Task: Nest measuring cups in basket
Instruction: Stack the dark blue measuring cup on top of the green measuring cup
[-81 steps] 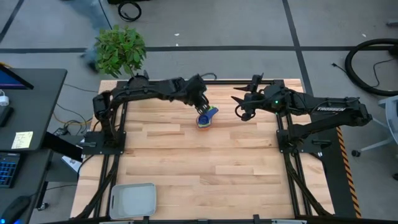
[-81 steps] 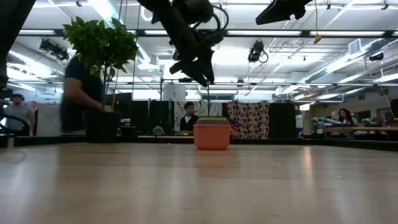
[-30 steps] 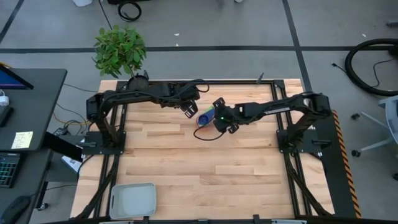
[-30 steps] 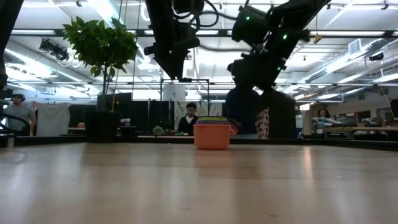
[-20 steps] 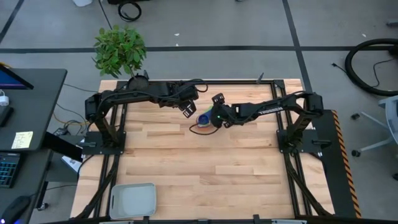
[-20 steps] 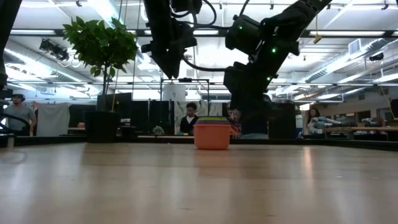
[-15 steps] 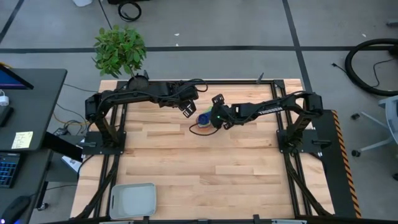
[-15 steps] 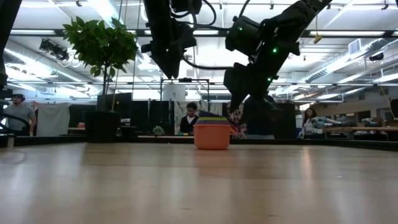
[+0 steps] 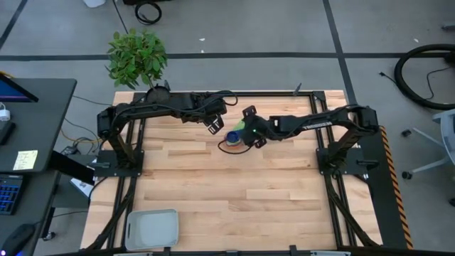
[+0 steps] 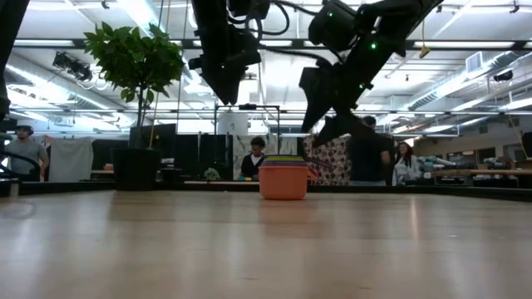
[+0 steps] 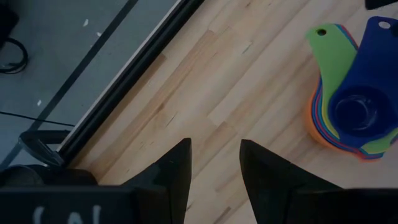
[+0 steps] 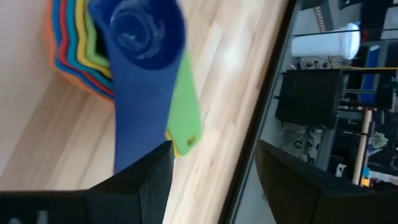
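high view: the cups [image 9: 232,139] sit already nested in one stack on the counter [image 9: 234,185], toward 12 o'clock of its middle, with the dark blue one on top and an orange one at the bottom. the basket [image 9: 151,228] lies well apart at about 7 o'clock, near the counter's corner, with nothing in it.

the right gripper [image 9: 245,135] hangs just beside the stack at its 3 o'clock side, jaws spread wide and holding nothing; its wrist view shows the blue handle running down behind its left finger and the green one ending by that finger's tip. the left gripper [image 9: 215,126] hovers near the stack at its 10 o'clock side, jaws partly apart and also holding nothing.

nesting looks done, so the step in hand seems to be the pickup of the whole stack by the right arm. the next move likely calls for lowering the jaws around the handles or the rim, closing firmly enough that the stack lifts as one, then carrying it across to the basket. a loose pinch on the top cup alone could pull it out of the rest.
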Tool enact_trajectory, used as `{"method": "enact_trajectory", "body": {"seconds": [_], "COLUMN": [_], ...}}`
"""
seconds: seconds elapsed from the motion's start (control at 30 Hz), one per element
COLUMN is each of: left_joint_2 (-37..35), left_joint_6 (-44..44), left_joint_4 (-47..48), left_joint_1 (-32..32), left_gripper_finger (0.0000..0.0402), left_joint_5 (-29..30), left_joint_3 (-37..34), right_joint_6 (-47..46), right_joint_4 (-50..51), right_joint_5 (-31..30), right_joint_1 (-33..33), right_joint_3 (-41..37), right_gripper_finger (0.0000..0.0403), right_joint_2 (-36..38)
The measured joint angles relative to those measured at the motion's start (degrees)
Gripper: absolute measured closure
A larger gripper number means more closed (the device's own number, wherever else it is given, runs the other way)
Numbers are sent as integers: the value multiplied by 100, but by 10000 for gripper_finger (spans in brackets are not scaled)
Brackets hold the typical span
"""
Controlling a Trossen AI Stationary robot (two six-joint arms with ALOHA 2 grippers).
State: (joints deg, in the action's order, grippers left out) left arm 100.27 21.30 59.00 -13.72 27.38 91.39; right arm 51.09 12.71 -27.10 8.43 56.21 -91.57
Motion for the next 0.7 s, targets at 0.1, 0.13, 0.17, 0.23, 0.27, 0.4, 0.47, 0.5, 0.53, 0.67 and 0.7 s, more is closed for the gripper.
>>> {"method": "enact_trajectory", "body": {"seconds": [0.1, 0.13, 0.17, 0.23, 0.27, 0.4, 0.47, 0.5, 0.53, 0.67, 0.7], "left_joint_2": [0, 0, 0, 0, 0, 0, 0, 0, 0, 0, 0], "left_joint_6": [-11, -11, -11, -11, -10, -9, -9, -7, -7, 14, 13], "left_joint_4": [5, 13, 25, 70, 86, 94, 92, 94, 90, 94, 94], "left_joint_1": [0, 0, 0, 0, 0, 0, 0, 0, 0, 0, 0], "left_gripper_finger": [260, 260, 260, 260, 260, 260, 260, 260, 260, 260, 260], "left_joint_5": [0, 0, 0, 0, 0, 0, 0, 0, 2, 1, 0], "left_joint_3": [0, 0, 0, 0, 0, 0, 0, 0, 0, -2, -2], "right_joint_6": [-179, -320, -466, -675, -744, -859, -863, -786, -696, -607, -603], "right_joint_4": [132, 197, 273, 435, 490, 615, 710, 737, 718, 640, 617], "right_joint_5": [214, 386, 601, 1073, 1278, 1673, 1824, 1860, 1861, 1793, 1789], "right_joint_1": [-47, -63, -80, -97, -99, -99, -95, -94, -97, -75, -56], "right_joint_3": [0, 0, 0, 0, 0, 2, 3, -17, -28, -99, -122], "right_gripper_finger": [174, 174, 174, 174, 174, 174, 174, 174, 174, 174, 174], "right_joint_2": [176, 232, 290, 385, 410, 389, 344, 316, 289, 257, 254]}}
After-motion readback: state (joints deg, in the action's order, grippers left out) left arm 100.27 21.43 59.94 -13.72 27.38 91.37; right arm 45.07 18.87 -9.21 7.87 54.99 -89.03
